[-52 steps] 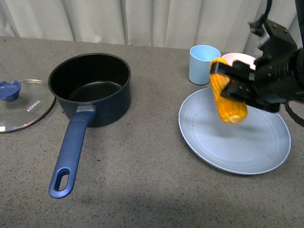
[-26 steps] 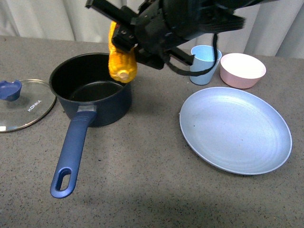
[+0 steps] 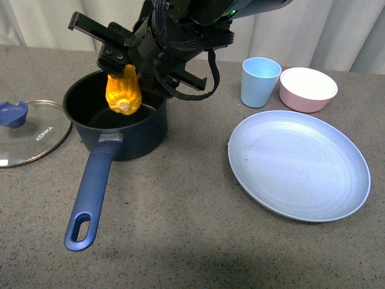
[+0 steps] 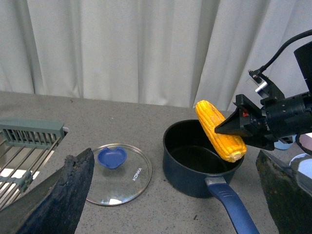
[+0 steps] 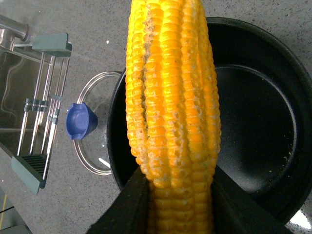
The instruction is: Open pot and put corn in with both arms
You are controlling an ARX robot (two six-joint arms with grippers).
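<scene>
The navy pot (image 3: 129,129) stands open on the grey table, its long blue handle (image 3: 91,191) pointing at the front edge. Its glass lid (image 3: 36,141) with the blue knob lies flat to the pot's left. My right gripper (image 3: 122,71) is opening around the corn (image 3: 124,91), which hangs tip-down over the pot's opening, just above the rim. In the right wrist view the corn (image 5: 170,97) fills the middle between the fingers, with the pot's black inside (image 5: 258,107) behind it. My left gripper (image 4: 174,161) is open and empty, back from the pot (image 4: 190,178) and lid (image 4: 119,175).
A large light blue plate (image 3: 299,164) lies right of the pot. Behind it stand a light blue cup (image 3: 260,81) and a pink bowl (image 3: 307,88). A metal dish rack (image 4: 29,141) sits beyond the lid. A curtain closes off the back.
My right arm has carried the corn from above the plate leftward to the pot, then lowered it toward the opening. The pot and lid have not moved.
</scene>
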